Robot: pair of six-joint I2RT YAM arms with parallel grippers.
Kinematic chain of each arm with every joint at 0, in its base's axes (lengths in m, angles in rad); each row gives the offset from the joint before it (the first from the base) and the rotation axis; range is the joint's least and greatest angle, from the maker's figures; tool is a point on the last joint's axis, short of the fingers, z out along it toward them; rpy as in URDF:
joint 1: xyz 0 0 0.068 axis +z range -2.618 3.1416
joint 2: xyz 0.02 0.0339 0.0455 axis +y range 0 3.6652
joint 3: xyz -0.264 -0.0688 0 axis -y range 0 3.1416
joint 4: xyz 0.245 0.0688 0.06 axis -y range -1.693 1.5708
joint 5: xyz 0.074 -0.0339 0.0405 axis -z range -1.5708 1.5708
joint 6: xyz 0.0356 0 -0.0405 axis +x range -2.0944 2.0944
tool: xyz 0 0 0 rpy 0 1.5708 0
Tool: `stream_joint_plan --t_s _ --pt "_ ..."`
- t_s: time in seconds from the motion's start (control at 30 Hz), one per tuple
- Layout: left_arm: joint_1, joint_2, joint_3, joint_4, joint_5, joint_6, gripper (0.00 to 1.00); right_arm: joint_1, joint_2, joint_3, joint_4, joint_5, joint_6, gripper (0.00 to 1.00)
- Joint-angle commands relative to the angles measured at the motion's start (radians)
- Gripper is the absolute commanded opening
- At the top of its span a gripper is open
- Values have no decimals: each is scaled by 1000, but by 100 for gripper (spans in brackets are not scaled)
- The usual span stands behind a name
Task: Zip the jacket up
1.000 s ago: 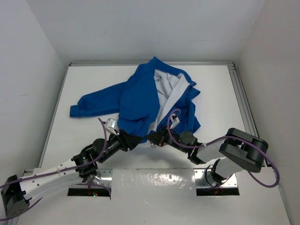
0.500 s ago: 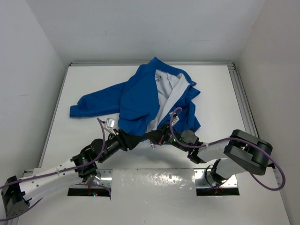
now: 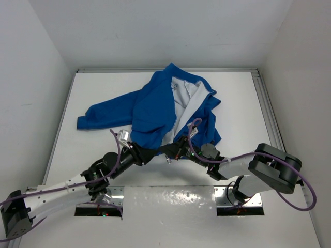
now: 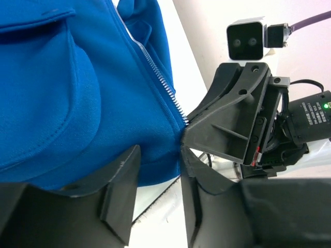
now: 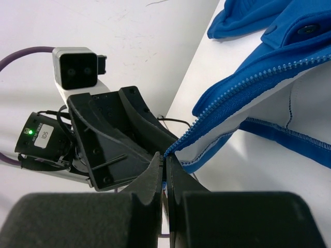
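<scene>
- Pocket: the left wrist view shows a pocket flap (image 4: 36,20) on the blue front panel. What is inside cannot be told.
- Task item: the jacket (image 3: 160,106) lies spread on the table (image 3: 238,98), slightly toward the far side. The collar points to the back wall. The front is open and shows the pale lining (image 3: 189,101). One sleeve (image 3: 103,114) stretches out to the left.
- Hem: the lower edge lies nearest the arms, and both grippers meet there, just beside each other.
- Right gripper (image 5: 165,157): the jaws are pressed together on the bottom end of one run of zipper teeth (image 5: 243,85). That edge of the jacket is lifted well off the table.
- Left gripper (image 4: 160,152): the jaws stand apart, straddling the hem corner of the other front panel. Its zipper teeth (image 4: 155,67) end just beside the right-hand finger. Whether either pad presses the cloth cannot be told.
- Surface: a white, flat tabletop with a metal rail (image 3: 266,108) along its right edge. A scuffed plate (image 3: 170,199) lies between the arm bases.
- Room: plain white walls (image 3: 155,31) enclose the table at the back and on both sides.
</scene>
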Motion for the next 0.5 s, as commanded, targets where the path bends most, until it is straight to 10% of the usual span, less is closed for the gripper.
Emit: stream_joint_plan --t_s 0.0,0.47 --pt "10 3 0 75 -19 20 33 0 -30 30 403 -23 8 0" --pt "10 32 0 156 40 43 19 0 -22 28 403 -18 18 0"
